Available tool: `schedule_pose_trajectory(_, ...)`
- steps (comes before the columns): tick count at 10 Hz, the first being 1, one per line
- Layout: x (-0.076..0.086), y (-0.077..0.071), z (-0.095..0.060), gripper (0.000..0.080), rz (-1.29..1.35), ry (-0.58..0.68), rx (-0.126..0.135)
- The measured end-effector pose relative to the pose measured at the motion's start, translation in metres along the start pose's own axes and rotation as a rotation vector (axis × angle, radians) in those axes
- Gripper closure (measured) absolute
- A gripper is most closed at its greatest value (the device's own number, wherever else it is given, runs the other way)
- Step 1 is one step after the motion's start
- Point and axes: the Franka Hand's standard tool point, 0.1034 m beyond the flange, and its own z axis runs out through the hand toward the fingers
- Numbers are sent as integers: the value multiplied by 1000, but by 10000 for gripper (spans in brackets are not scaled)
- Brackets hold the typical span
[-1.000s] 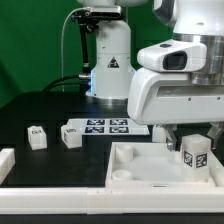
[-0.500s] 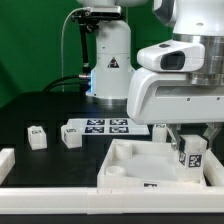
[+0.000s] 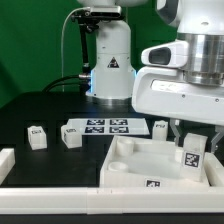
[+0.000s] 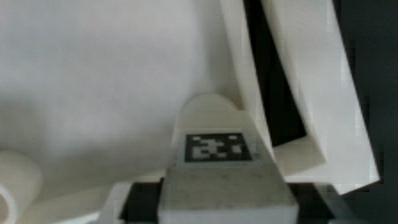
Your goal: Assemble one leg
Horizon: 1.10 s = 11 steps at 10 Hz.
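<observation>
My gripper [image 3: 190, 140] is shut on a leg [image 3: 192, 153], a small white post with a black-and-white tag, and holds it upright over the right part of the white tray-like tabletop [image 3: 130, 165]. In the wrist view the leg [image 4: 222, 150] stands between my black fingers [image 4: 146, 200], its tip over the tabletop's inner surface [image 4: 107, 90] close to the raised rim [image 4: 276, 80]. Two more legs [image 3: 37, 137] [image 3: 70, 136] stand on the dark table at the exterior view's left. Another leg [image 3: 160, 127] shows partly behind the tabletop.
The marker board [image 3: 100, 127] lies flat behind the tabletop. A white rail [image 3: 40, 190] runs along the table's front edge. The robot's base [image 3: 110, 65] stands at the back. A round hole rim [image 4: 15, 180] of the tabletop shows in the wrist view.
The gripper with the leg has shifted slightly toward the exterior view's right and turned a little. The tabletop has shifted, and a tag on its front wall now shows.
</observation>
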Motion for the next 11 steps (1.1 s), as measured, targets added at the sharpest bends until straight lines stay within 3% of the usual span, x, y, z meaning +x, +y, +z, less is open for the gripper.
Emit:
schedule_pose_trajectory(3,4,11,0,506,273,10,-22)
schedule_pose_trajectory(5,3,26,1,493,481,20,-78)
schedule_pose_trajectory(7,4,32,1,493,529,22,-98)
schedule_pose_trajectory(9,3,32,1,252,526,22,-97)
schedule_pose_trajectory(10,3,32,1,180,526,22,-97)
schedule_pose_trajectory(11,3,32,1,180,526,22,-97)
